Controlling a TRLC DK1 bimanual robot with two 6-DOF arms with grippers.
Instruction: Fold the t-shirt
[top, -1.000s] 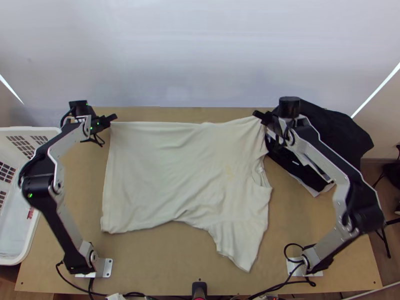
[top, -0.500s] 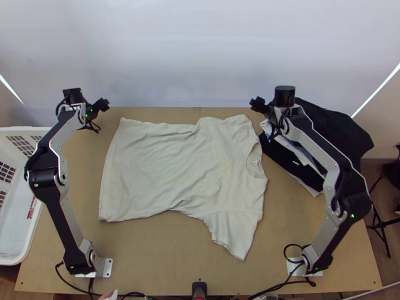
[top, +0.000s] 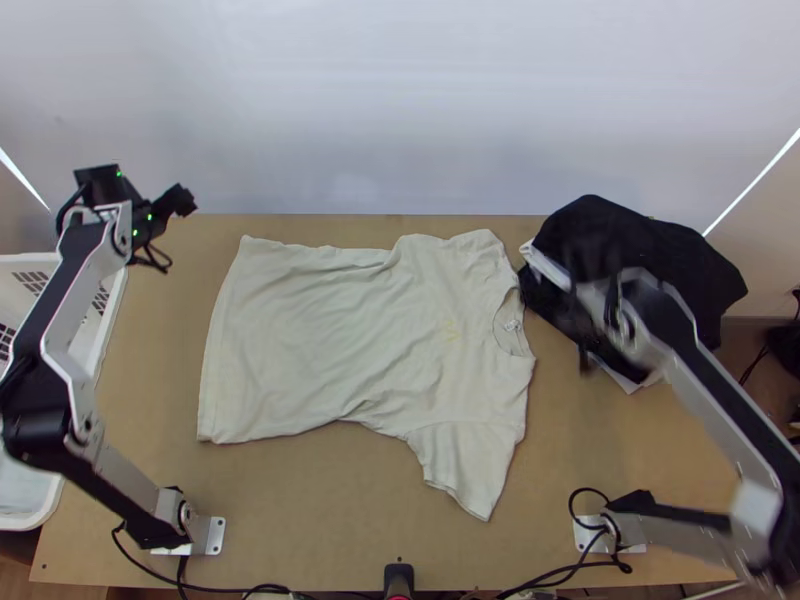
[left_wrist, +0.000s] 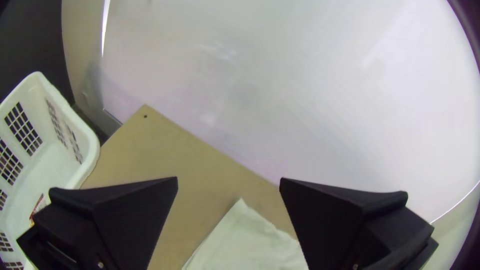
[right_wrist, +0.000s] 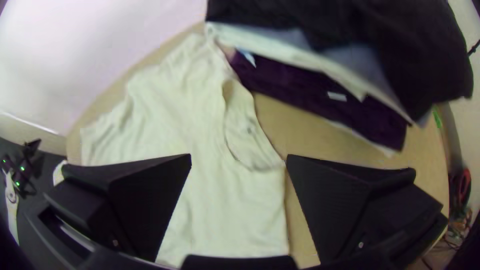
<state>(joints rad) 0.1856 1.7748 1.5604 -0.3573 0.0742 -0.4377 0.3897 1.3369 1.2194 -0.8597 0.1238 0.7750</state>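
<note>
Bare light wood shows along the near side of the bench (top: 320, 530); the t-shirt (top: 340, 340) lies spread across the middle, collar toward the right. Just past it, the right claw (top: 585, 350) hangs blurred by a dark clothes pile (top: 680, 260), parted and empty. The left claw (top: 184, 199), also parted and empty, hovers near the far edge, before a pale wall (top: 380, 110).

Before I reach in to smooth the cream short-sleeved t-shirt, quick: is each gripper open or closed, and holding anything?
Left gripper with wide black fingers: open, empty.
Right gripper with wide black fingers: open, empty.
</note>
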